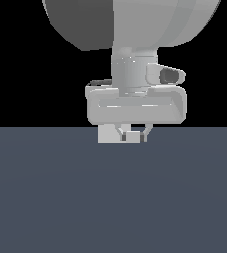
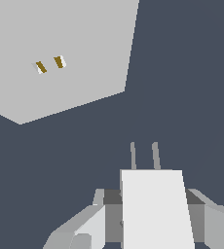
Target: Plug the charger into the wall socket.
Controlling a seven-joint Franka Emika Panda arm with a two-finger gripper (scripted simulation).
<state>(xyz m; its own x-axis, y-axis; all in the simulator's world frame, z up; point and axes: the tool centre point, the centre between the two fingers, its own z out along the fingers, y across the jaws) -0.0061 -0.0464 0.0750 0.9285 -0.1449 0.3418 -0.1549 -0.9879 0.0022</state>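
Observation:
The charger is a small white block with two thin grey prongs sticking out ahead of it. My gripper is shut on it, one finger on each side. The wall socket is a flat pale grey plate with two small yellowish slots at its centre. It stands apart from the charger, and the prongs point past the plate's edge rather than at the slots. In the exterior view the charger sits between the fingers of the gripper, with the socket just beside it towards that view's left.
A flat dark blue-grey floor spreads under everything. The arm's large pale body hangs over the gripper and hides what is behind it.

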